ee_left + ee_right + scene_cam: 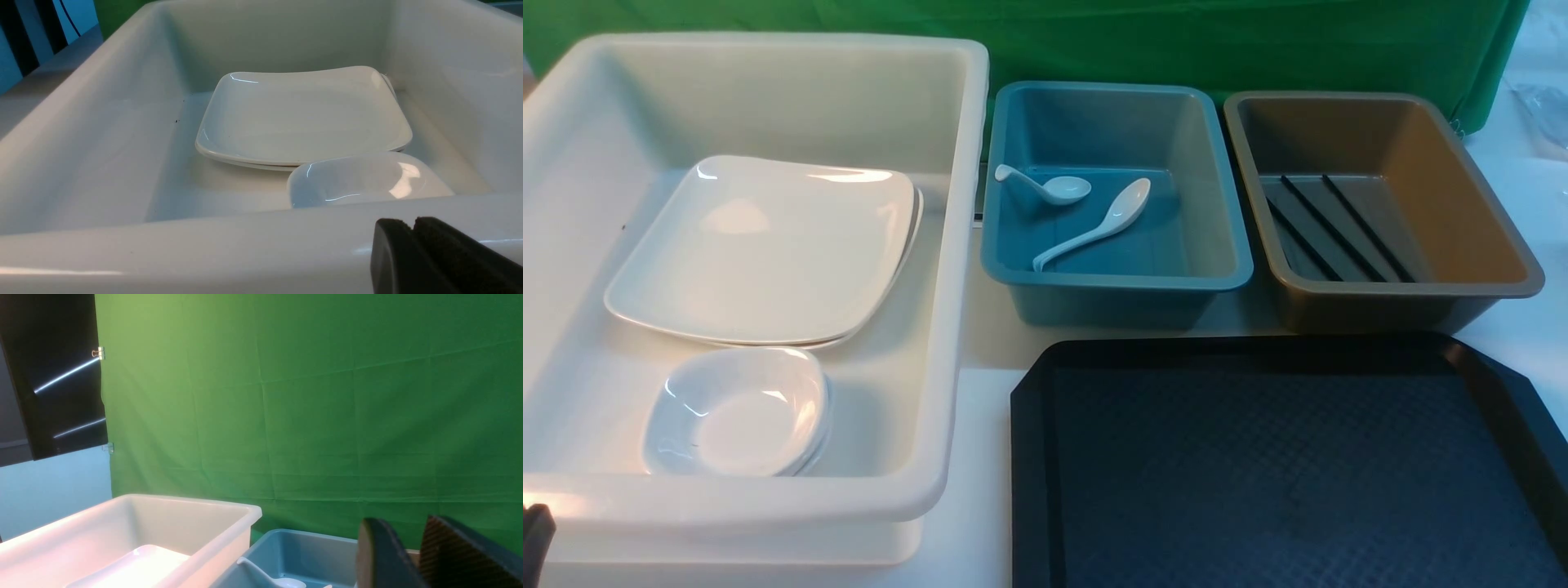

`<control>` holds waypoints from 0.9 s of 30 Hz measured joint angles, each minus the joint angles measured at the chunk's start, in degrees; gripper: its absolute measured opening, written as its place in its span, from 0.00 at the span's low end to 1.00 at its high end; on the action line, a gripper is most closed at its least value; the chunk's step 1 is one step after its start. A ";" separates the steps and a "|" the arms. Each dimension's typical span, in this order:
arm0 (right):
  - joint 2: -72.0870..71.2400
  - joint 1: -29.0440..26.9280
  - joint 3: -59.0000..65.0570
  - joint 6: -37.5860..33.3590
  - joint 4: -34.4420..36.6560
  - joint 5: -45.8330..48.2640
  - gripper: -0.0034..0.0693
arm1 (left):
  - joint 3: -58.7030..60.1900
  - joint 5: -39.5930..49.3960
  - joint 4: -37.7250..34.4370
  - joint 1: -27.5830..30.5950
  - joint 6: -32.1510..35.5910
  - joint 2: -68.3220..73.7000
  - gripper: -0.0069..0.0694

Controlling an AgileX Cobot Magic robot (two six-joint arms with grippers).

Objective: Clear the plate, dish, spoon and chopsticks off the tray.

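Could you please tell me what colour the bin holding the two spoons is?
The bin is teal blue, clearest in the front view.

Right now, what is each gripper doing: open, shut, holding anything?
Left gripper: shut, pads together, holding nothing, just outside the white bin.
Right gripper: slightly open, empty.

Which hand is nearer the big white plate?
Left. The left hand sits just outside the white bin's near rim, facing the plate. The right hand is raised over toward the blue bin.
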 joint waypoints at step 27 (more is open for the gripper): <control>0.23 0.00 0.00 -21.18 19.79 -0.02 0.37 | 0.00 0.00 0.17 0.00 -0.17 0.00 0.14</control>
